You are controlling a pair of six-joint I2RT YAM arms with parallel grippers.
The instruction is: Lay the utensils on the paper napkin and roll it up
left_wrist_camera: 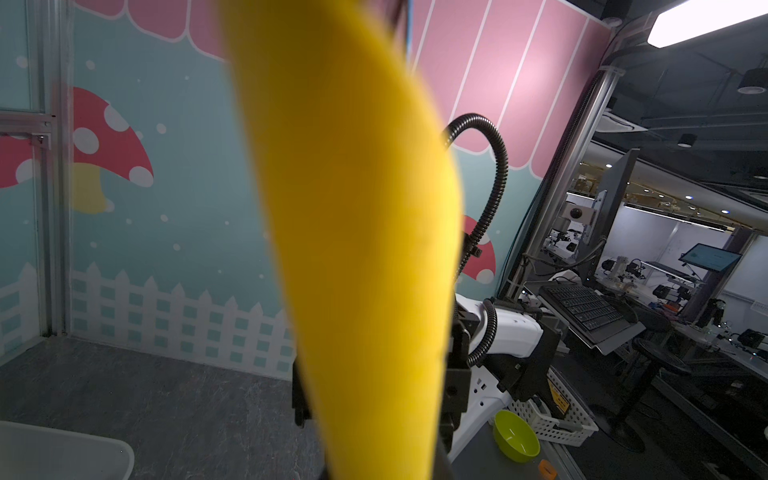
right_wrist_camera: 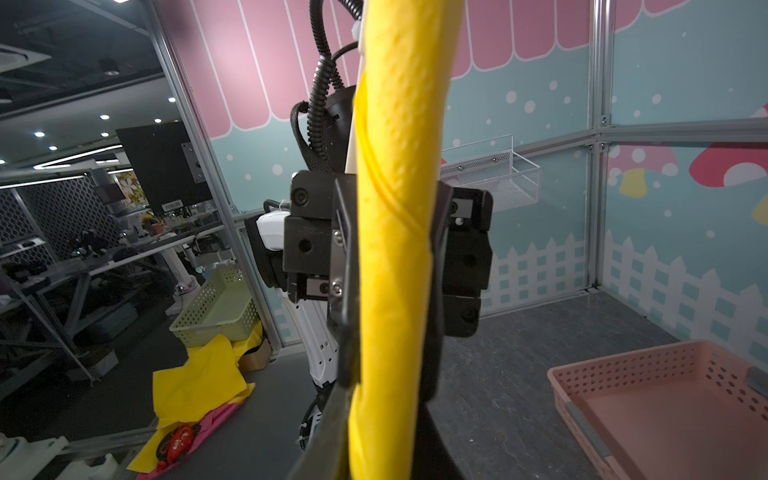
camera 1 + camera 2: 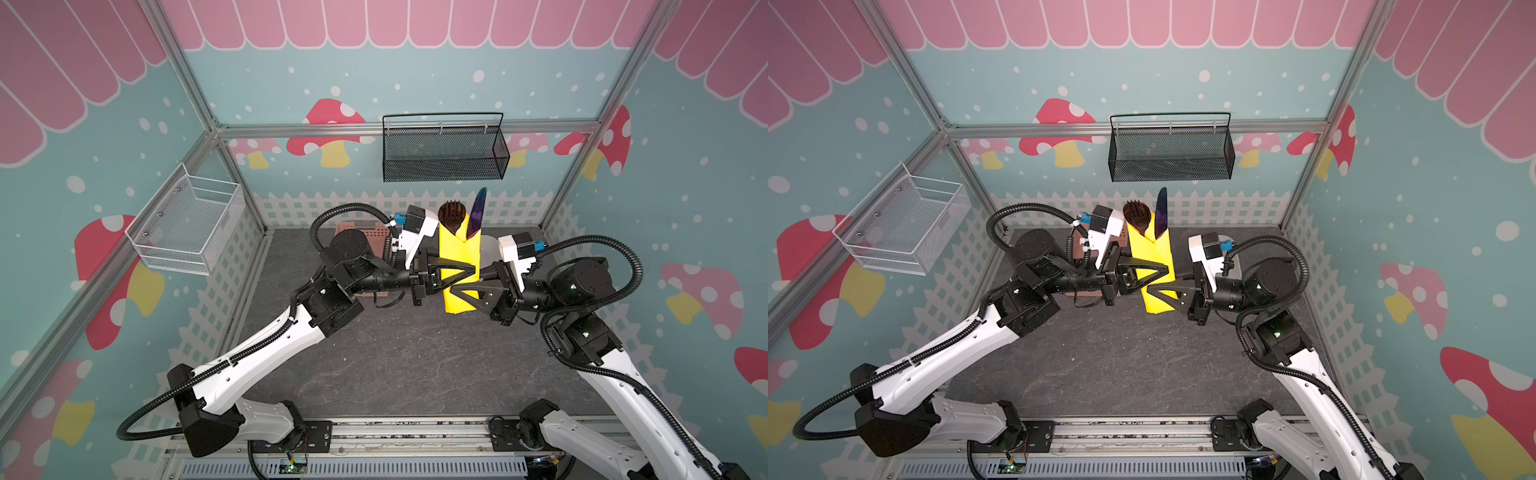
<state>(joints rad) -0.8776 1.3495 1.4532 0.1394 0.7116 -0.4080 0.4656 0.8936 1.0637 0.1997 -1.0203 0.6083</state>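
Paper napkin (image 3: 459,245) (image 3: 1150,249) rolled into a yellow tube around the utensils (image 3: 461,216), held roughly upright above mid-counter (image 3: 415,365) between the two arms. Fork (image 3: 451,210) tines and the violet knife (image 3: 478,212) blade stick out of the top end; the spoon cannot be told apart from the fork head. Left pincer (image 3: 461,270) (image 3: 1158,270) pressed together on the tube about halfway up; in the right wrist view its black fingers (image 2: 345,270) sit tight on both sides of the paper (image 2: 399,249). Right pincer (image 3: 461,293) (image 3: 1158,289) reaches in just below it and flanks the tube; cannot tell if it pinches or stands slightly spread. Tube fills the left wrist view (image 1: 365,249), blurred. The lower end hangs clear of the counter. Pink basket (image 2: 623,374) on the counter behind the left arm.
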